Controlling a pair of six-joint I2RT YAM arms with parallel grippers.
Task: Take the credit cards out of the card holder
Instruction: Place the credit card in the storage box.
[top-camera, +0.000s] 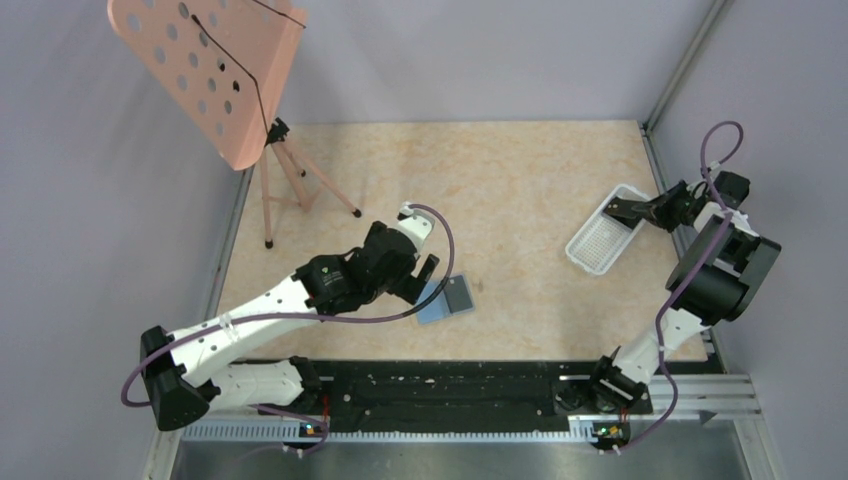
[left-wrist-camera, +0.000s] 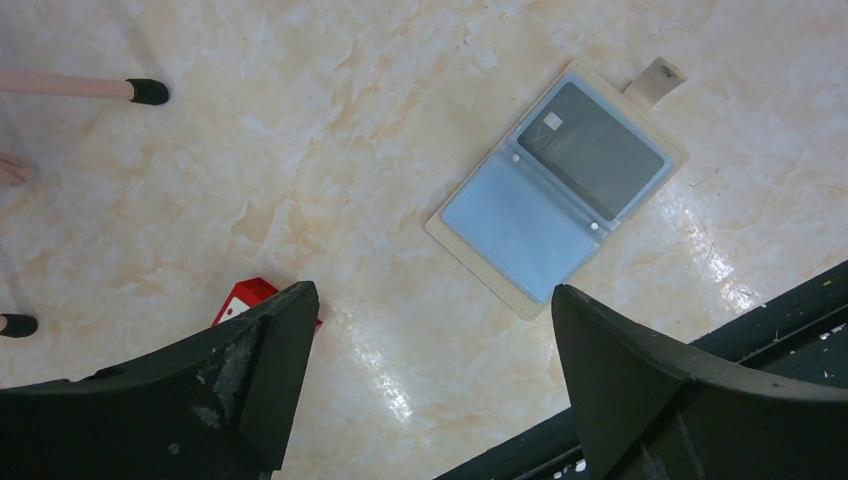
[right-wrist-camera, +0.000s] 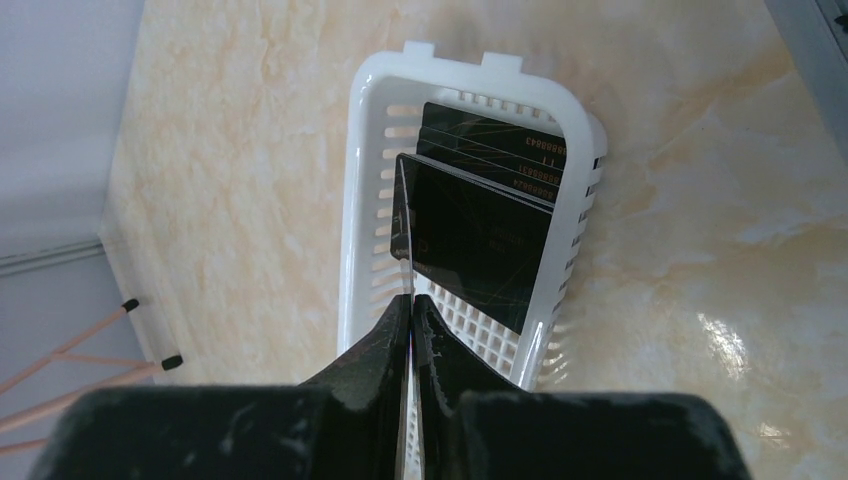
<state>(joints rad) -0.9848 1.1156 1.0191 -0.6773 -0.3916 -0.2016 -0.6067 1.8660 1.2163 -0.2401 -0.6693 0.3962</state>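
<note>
The card holder (left-wrist-camera: 555, 195) lies open on the table, light blue inside with a tan rim; it also shows in the top view (top-camera: 447, 298). One dark grey credit card (left-wrist-camera: 592, 150) sits in its upper panel. My left gripper (left-wrist-camera: 430, 330) is open and empty, hovering just beside the holder (top-camera: 425, 275). My right gripper (right-wrist-camera: 411, 300) is shut on a black credit card (right-wrist-camera: 470, 240), held edge-on over the white tray (right-wrist-camera: 365, 180). Several more dark cards (right-wrist-camera: 500, 145) lie in the tray. In the top view the right gripper (top-camera: 625, 210) is over the tray (top-camera: 590, 250).
A small red-and-white object (left-wrist-camera: 245, 297) lies by my left finger. A pink perforated stand on a tripod (top-camera: 215, 70) is at the back left. A black rail (top-camera: 450, 385) runs along the near edge. The enclosure frame (top-camera: 665, 170) runs right of the tray.
</note>
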